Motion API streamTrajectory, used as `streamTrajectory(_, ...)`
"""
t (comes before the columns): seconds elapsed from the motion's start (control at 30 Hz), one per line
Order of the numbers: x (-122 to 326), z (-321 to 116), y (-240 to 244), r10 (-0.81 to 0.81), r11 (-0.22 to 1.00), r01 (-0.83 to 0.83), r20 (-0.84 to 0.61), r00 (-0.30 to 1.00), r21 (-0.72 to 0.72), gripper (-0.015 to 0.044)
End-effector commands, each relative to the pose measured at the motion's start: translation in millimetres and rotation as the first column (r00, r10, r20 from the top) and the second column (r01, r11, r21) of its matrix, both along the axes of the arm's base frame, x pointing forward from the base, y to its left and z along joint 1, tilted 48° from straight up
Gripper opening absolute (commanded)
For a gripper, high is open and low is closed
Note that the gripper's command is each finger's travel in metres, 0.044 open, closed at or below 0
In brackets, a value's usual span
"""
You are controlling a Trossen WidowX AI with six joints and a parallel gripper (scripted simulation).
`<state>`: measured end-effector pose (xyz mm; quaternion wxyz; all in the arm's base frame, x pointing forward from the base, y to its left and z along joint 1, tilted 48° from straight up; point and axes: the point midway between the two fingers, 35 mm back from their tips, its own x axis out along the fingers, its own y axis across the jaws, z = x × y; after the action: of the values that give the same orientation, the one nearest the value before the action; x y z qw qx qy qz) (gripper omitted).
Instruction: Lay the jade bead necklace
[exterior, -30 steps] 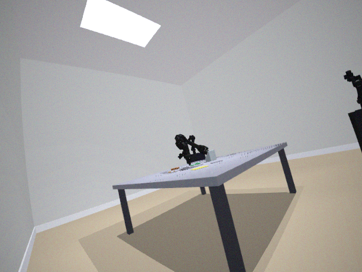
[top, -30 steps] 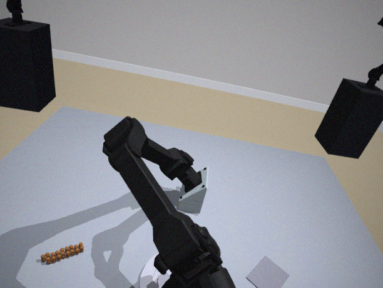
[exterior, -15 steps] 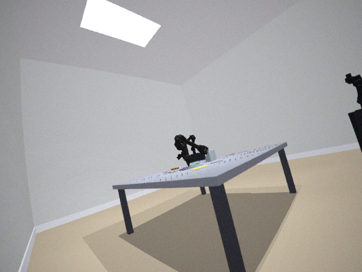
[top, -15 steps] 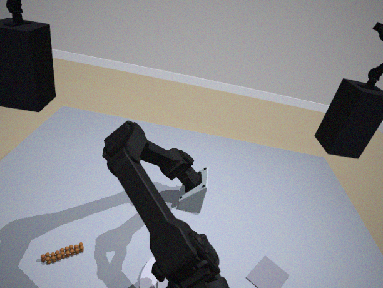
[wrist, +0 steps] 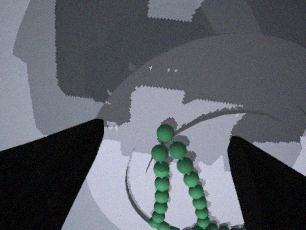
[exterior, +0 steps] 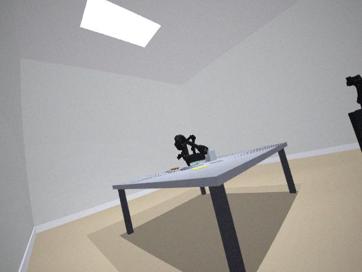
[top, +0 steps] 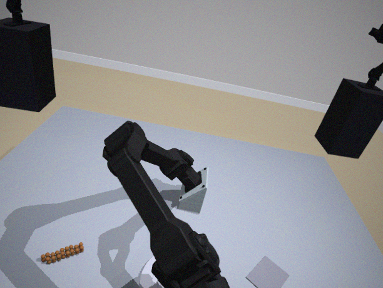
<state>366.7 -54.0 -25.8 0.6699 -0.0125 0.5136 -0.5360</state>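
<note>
The jade bead necklace (wrist: 161, 184) (exterior: 195, 164) shows as green beads over the round bead board (wrist: 107, 185) (top: 145, 273). In the wrist view, two strands meet near one top bead and spread toward the bottom edge, where more beads run sideways. Dark curved lines of the groove (wrist: 128, 187) show left of the strands and at the upper right; the strands are mostly off these lines. My gripper (wrist: 166, 135) is open, its fingers wide apart on either side of the top beads, touching none. The rest of the necklace is cut off. The arm hides the gripper in the top view.
Orange beads (top: 62, 253) (exterior: 174, 169) lie in rows at the left of the table. A flat lilac square (top: 267, 272) lies right of the arm. A pale block (top: 191, 201) (exterior: 211, 155) stands at the arm's base. A yellow flat piece (exterior: 200, 168) lies near the necklace.
</note>
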Motion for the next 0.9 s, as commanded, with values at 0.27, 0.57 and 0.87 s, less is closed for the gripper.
streamTrajectory(0.27,0,2,3,0.002,1.0,-0.002,0.003,1.0,0.001,0.044)
streamTrajectory(0.57,0,2,3,0.002,1.0,-0.002,0.003,1.0,0.001,0.044)
streamTrajectory(0.87,-16,4,16,0.06,0.998,-0.059,-0.057,0.997,0.015,0.0335)
